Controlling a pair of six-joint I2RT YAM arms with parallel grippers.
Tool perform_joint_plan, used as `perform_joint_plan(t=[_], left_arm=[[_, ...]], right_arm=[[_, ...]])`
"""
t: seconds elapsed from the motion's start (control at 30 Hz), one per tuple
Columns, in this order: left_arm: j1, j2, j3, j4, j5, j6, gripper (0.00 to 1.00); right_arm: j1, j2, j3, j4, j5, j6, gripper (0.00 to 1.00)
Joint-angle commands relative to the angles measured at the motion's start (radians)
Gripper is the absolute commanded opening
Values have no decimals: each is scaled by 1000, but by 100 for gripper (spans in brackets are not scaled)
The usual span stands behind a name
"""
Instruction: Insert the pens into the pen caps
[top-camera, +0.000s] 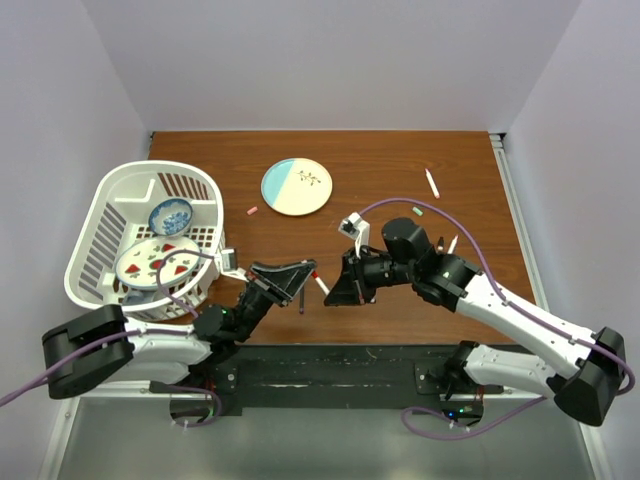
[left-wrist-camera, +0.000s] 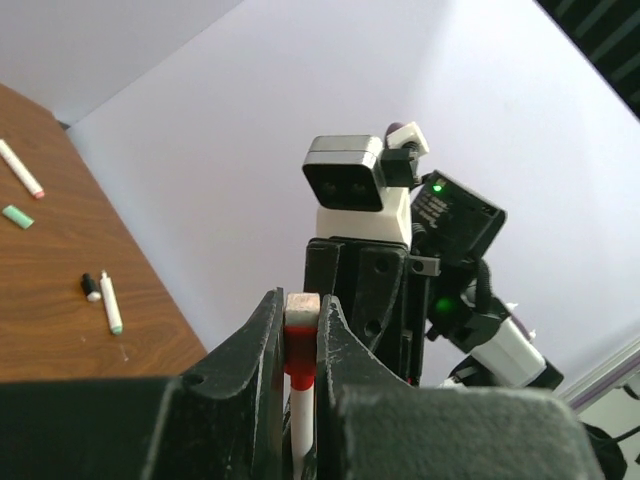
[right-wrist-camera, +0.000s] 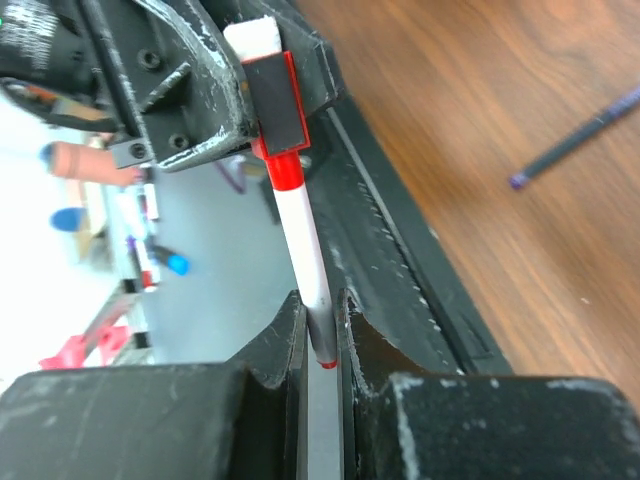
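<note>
1. Left end effector (left-wrist-camera: 301, 330) was closed tight on the red cap (left-wrist-camera: 300, 365), with its two fingers pressed against the cap's sides and the cap's white end poking out past them.
2. The right end effector (right-wrist-camera: 320, 335) was closed just as narrowly on the far end of the held pen (right-wrist-camera: 305, 250), whose white barrel ran straight between the two arms.
3. The barrel's other end met the red cap with no gap showing, though I cannot tell how deep it sat.
4. In the top view the pen and cap hung above the near edge of the table (top-camera: 400, 160), between the two arms.
5. A purple pen (right-wrist-camera: 575, 148) lay flat on the table just beside the held pair.
6. Farther right, a green-tipped pen (left-wrist-camera: 110, 302) lay just beside a black cap (left-wrist-camera: 90, 286).
7. Beyond them a green cap (left-wrist-camera: 17, 216) lay near a red-tipped pen (left-wrist-camera: 20, 168).
8. A pink cap (top-camera: 252, 211) lay alone, just left of a blue-and-cream plate (top-camera: 285, 180) near the table's middle.
9. A white basket (top-camera: 95, 235) stood at the left edge with a blue bowl (top-camera: 170, 215) and a patterned dish (top-camera: 158, 262) inside.
</note>
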Motion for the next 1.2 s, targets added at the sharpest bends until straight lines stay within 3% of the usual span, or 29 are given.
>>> perform_joint_plan(t=[0.0, 0.2, 0.4, 0.53, 0.63, 0.67, 0.77, 0.9, 1.03, 1.17], left_arm=[[-179, 4, -28, -146, 560, -22, 0], [-186, -4, 25, -187, 569, -14, 0], [-174, -186, 201, -662, 422, 114, 0], [-125, -278, 332, -916, 362, 180, 0], [-82, -307, 387, -1029, 333, 207, 0], [-70, -311, 399, -1057, 331, 216, 0], [-28, -315, 438, -1158, 267, 236, 0], [11, -268, 498, -1333, 144, 256, 0], [42, -183, 499, -1358, 78, 233, 0], [96, -29, 563, -1390, 82, 211, 0]], right_arm=[[-161, 8, 121, 743, 265, 136, 0], [-175, 35, 114, 735, 191, 147, 0], [-175, -48, -44, 637, 128, 107, 1], [-175, -161, -176, 580, 65, 95, 28], [-175, -275, -253, 464, 38, 72, 42], [-173, -339, -276, 436, 33, 74, 53], [-173, -477, -366, 300, 22, 80, 72], [-173, -643, -399, 88, 60, 77, 80], [-175, -734, -390, 7, 110, 98, 86], [-175, -739, -361, -52, 177, 109, 99]])
